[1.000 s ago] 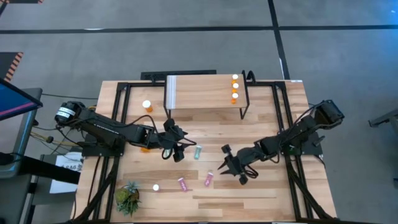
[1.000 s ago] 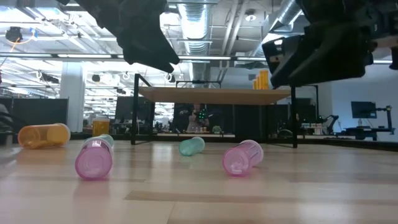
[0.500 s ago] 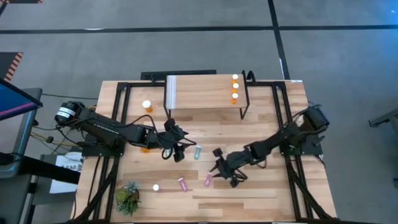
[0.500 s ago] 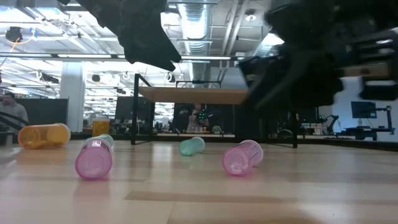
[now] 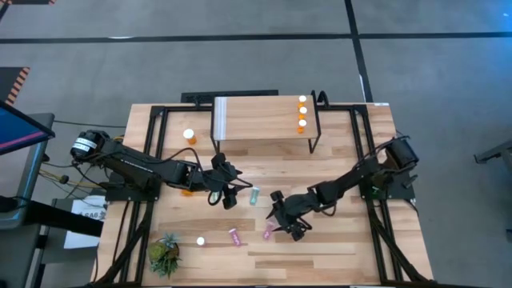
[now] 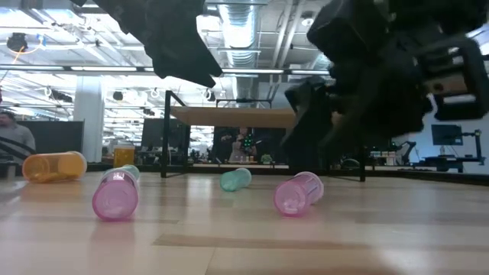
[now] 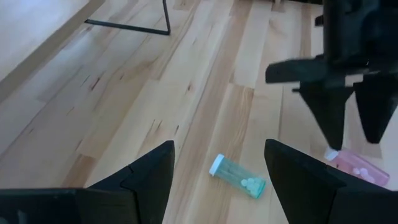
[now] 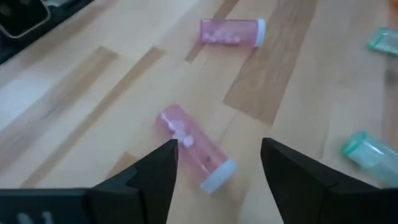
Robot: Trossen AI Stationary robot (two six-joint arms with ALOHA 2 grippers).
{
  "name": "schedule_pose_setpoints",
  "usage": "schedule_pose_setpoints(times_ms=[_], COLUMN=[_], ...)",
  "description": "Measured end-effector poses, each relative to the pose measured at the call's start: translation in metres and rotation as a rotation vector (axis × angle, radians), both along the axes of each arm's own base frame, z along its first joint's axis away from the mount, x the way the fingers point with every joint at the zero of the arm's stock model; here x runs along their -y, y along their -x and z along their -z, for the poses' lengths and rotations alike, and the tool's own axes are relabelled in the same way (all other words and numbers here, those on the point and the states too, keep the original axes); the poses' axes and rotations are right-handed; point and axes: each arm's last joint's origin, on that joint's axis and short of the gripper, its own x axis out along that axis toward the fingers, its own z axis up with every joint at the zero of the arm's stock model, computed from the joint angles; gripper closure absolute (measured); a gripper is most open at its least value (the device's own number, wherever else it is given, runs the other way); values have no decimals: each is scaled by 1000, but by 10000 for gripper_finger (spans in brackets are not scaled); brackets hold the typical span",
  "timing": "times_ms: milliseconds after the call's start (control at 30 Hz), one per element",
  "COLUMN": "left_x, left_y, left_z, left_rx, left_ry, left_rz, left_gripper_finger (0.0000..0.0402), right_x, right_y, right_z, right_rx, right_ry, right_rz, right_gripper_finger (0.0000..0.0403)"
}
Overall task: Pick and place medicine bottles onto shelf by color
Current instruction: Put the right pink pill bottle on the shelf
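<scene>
- Right hand (image 5: 280,223) open above a pink translucent pill bottle (image 5: 269,231) lying on the light-wood bench (image 5: 336,248); fingers (image 8: 149,180) astride it, apart from it.
- Left hand (image 5: 232,194) open, empty, hovering just left of a teal-green translucent pill bottle (image 5: 254,195) lying on its side.
- Second pink pill bottle (image 5: 235,237) lying near the front, left of the first.
- Three orange white-capped pill bottles (image 5: 302,113) upright in a row at the right end of the small raised wooden shelf (image 5: 256,118).
- Another orange bottle (image 5: 190,137) upright left of the shelf.
</scene>
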Motion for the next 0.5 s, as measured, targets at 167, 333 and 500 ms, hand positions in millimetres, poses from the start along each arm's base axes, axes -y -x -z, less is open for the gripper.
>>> schedule_pose_setpoints(times_ms=[167, 333, 500], left_x=[0, 0, 0], left_y=[0, 0, 0], left_z=[0, 0, 0], left_rx=[2, 6, 5], left_ry=[1, 2, 2], left_rz=[-1, 0, 0], left_gripper_finger=[164, 164, 164], right_x=[0, 0, 0], right_y=[-1, -1, -1], right_z=[15, 22, 26], right_rx=[-43, -63, -75], right_ry=[28, 35, 42], right_rz=[-9, -8, -9], right_gripper_finger=[148, 148, 148])
